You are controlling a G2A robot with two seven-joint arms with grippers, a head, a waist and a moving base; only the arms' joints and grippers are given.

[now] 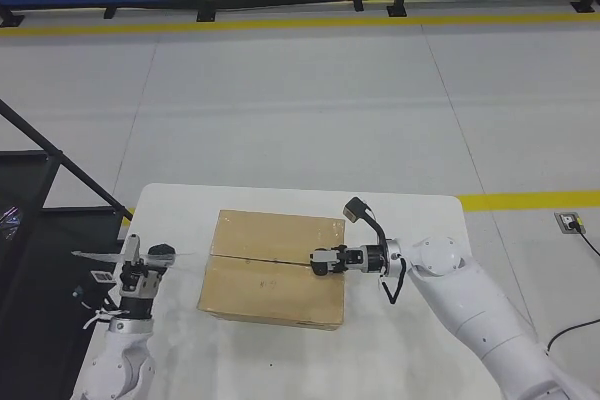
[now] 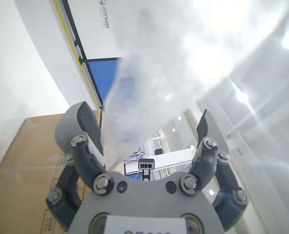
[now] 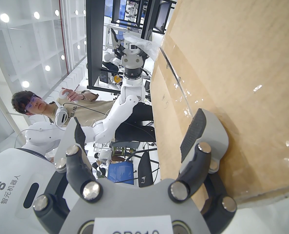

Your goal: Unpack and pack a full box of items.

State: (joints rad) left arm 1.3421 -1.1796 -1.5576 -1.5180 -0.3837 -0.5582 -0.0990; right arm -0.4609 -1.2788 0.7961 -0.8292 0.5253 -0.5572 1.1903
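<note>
A closed brown cardboard box [image 1: 275, 270] lies in the middle of the white table [image 1: 280, 360], its top flaps meeting at a dark seam [image 1: 260, 257]. My right gripper [image 1: 325, 262] is at the box's right end over the seam; it stands open [image 3: 137, 116], one finger [image 3: 198, 132] lying against the box top [image 3: 232, 62]. My left gripper [image 1: 145, 250] is left of the box, apart from it. It is open [image 2: 144, 113], and a strip of clear plastic film [image 2: 173, 49] clings to one finger pad [image 2: 90, 127] and trails away. The box side [image 2: 25, 152] is close by.
A black frame with dark netting [image 1: 20, 260] stands just off the table's left edge. The table has bare room in front of the box and along its far edge. Grey floor with yellow lines surrounds it.
</note>
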